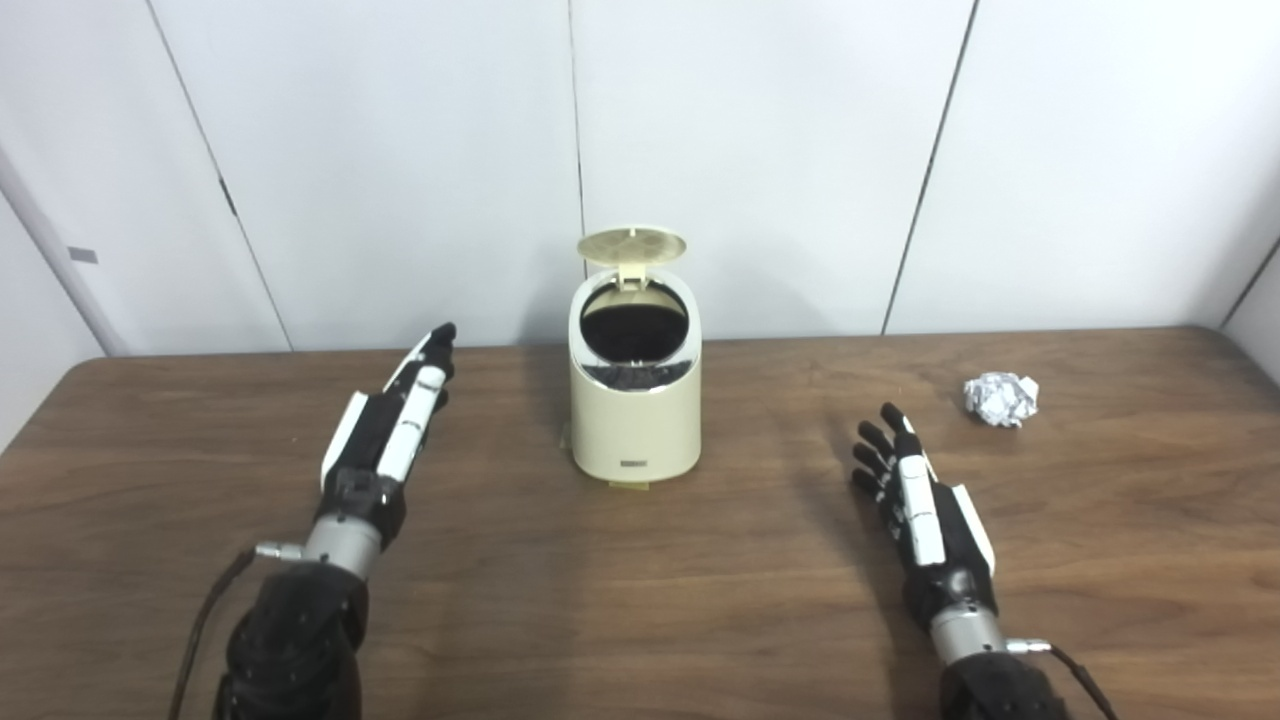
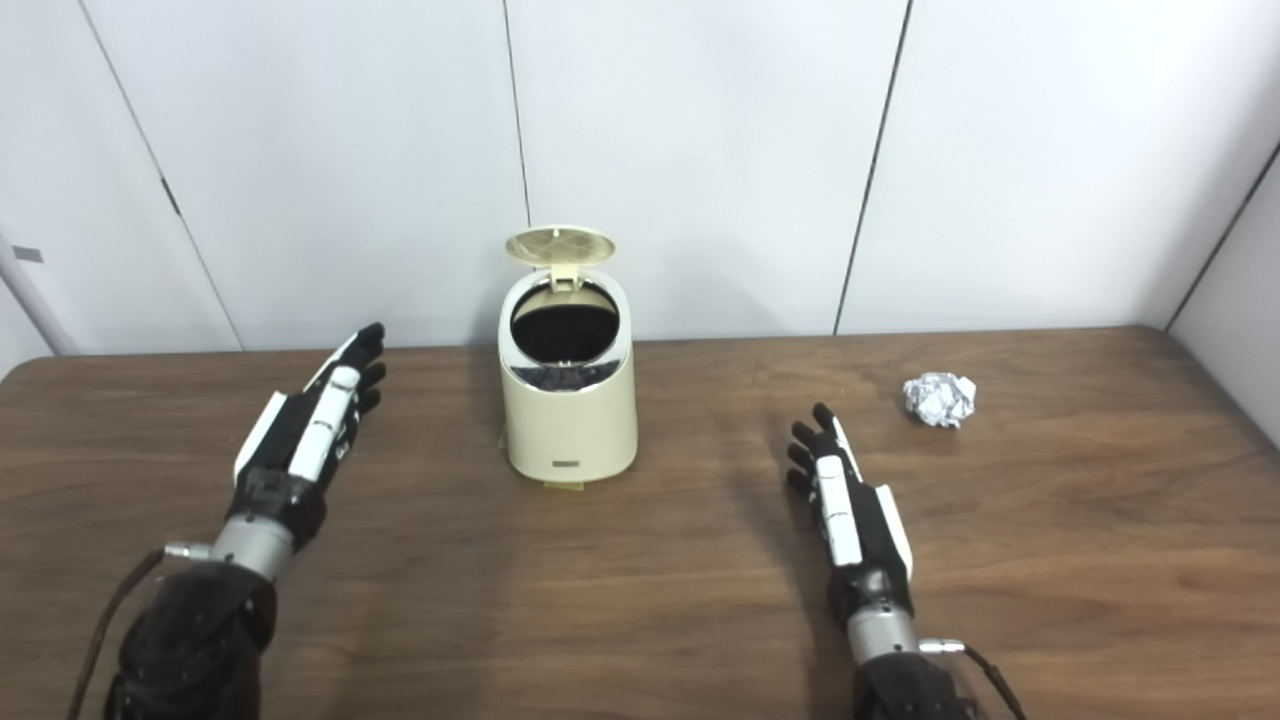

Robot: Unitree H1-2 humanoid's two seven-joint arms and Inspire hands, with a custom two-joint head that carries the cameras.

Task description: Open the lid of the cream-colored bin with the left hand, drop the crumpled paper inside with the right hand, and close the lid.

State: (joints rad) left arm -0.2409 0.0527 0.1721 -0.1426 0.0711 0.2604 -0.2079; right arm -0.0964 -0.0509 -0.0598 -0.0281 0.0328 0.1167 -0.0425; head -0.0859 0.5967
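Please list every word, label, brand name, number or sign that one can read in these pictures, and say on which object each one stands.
No text is legible.
Cream-colored bin: a small dark label low on its front, too small and blurred to read.
Wall: a small grey tag at left, with no readable writing.
Crumpled paper: dark specks, not readable as print.

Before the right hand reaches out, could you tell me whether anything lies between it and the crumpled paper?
Nothing visible does. Only bare table separates the open right hand from the crumpled paper. The bin, lid up, stands off to its left.
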